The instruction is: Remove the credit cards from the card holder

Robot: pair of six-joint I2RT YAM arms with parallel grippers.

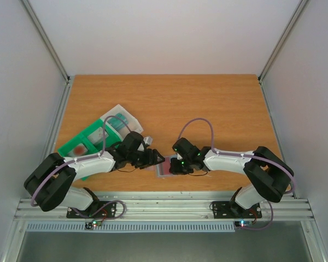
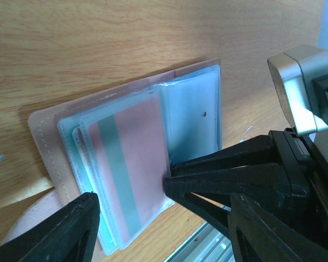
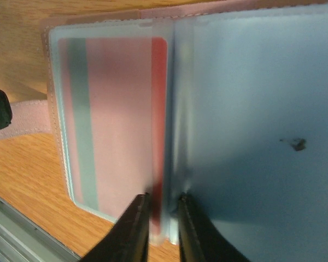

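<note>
The card holder point(image 2: 49, 136) point(image 1: 163, 169) lies open near the table's front edge. It is a pink wallet with clear plastic sleeves point(image 3: 251, 109). A red credit card point(image 3: 120, 120) with a grey stripe sits in the left sleeve, its bare red edge point(image 3: 159, 109) showing at the fold. My right gripper point(image 3: 164, 199) point(image 1: 172, 165) rests its tips on that edge, with the jaws narrowly open on either side of it. In the left wrist view its fingertips point(image 2: 175, 185) touch the card's point(image 2: 134, 164) right edge. My left gripper point(image 2: 164, 201) point(image 1: 153, 158) hovers wide open over the holder's near end and holds nothing.
A green compartment tray point(image 1: 79, 143) and a clear plastic box point(image 1: 120, 123) lie behind my left arm. The holder's pink strap point(image 3: 22, 117) trails to the left. An aluminium rail point(image 1: 164, 207) runs along the near table edge, close to the holder.
</note>
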